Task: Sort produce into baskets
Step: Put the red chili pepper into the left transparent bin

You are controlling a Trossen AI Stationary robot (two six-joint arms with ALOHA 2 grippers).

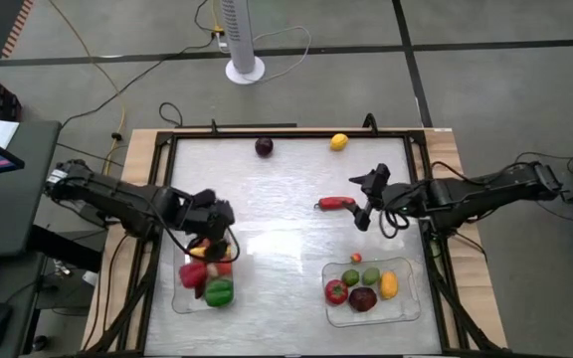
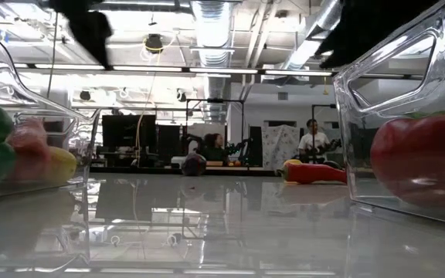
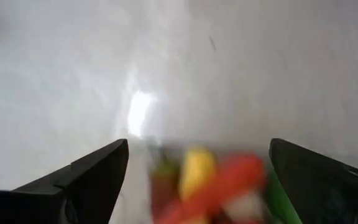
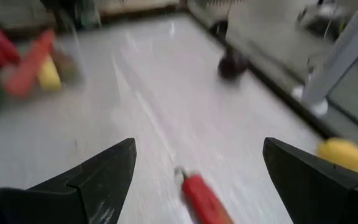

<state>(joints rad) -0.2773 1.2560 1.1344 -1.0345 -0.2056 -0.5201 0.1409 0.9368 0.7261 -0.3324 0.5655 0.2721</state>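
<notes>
Around my table lies a grey concrete floor (image 1: 485,25). A white pedestal fan (image 1: 244,40) stands at 12 o'clock. Ceiling strip lights (image 2: 207,71) illuminate the room, where one person sits and another stands.

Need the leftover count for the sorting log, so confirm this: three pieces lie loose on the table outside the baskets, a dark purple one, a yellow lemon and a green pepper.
Two details are wrong: four pieces lie loose, counting the small red one by the right basket, and the third loose piece is a red pepper, not a green one, as the high view shows. It lies near the right hand. The dark purple piece and the yellow lemon do lie loose at the far edge.
</notes>
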